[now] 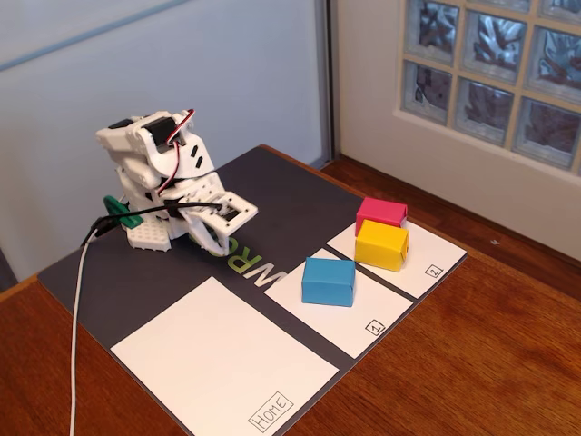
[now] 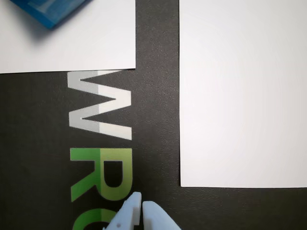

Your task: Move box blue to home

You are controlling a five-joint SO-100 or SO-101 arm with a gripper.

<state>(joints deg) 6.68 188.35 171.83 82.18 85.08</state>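
**Blue box waits on panel 1, arm folded at rest**

Warm brown wooden tabletop (image 1: 508,363) carries a dark grey mat (image 1: 281,195) with white panels, set beside a glass-block window (image 1: 495,68). We see the white 3D-printed arm (image 1: 168,182) folded low at the mat's far edge. Its gripper (image 2: 142,206) shows in the wrist view with both pale fingertips pressed together and nothing between them, hanging over the green and grey lettering (image 2: 100,143).

The small bright cyan-blue paper box (image 1: 329,281) sits on the smaller white panel marked "1" (image 1: 349,331), well apart from the gripper. The large white home panel (image 1: 218,363), labelled at its corner, lies bare. On the panel marked "2" (image 1: 431,254), a yellow paper block (image 1: 381,245) touches a pink-red one (image 1: 379,212).

Risks, as we judge them: the yellow block stands near the blue box, so a wide approach could nudge it. Light paper may crush or slip under a hard pinch. The fingers must part first, or they will shove the box aside.

No true containers appear; the panels serve as bays.
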